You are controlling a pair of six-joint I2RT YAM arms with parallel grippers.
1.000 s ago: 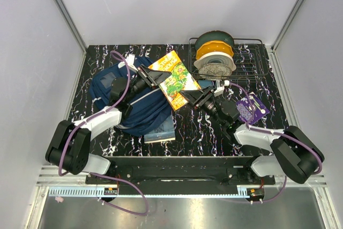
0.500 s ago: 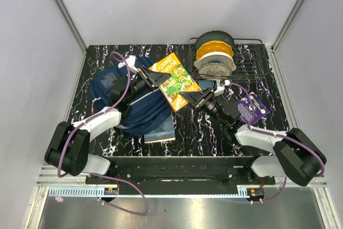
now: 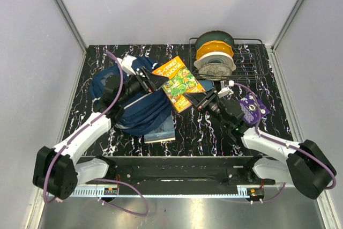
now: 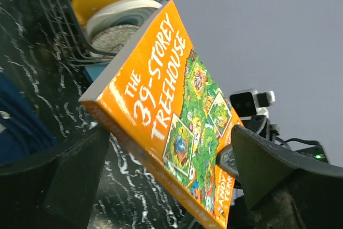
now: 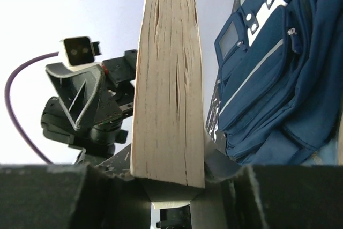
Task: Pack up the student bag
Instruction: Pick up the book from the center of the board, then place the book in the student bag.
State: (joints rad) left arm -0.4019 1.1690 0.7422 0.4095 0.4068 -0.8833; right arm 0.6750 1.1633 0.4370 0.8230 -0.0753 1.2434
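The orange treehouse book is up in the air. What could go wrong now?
1. Only the right gripper pinches the orange book, at one edge; the left gripper is open, so the book might tilt or slip down.
2. The student bag lies slumped and I see no wide opening, so the book may catch on the fabric.
3. The dish rack stands close behind; a swing could bump it.
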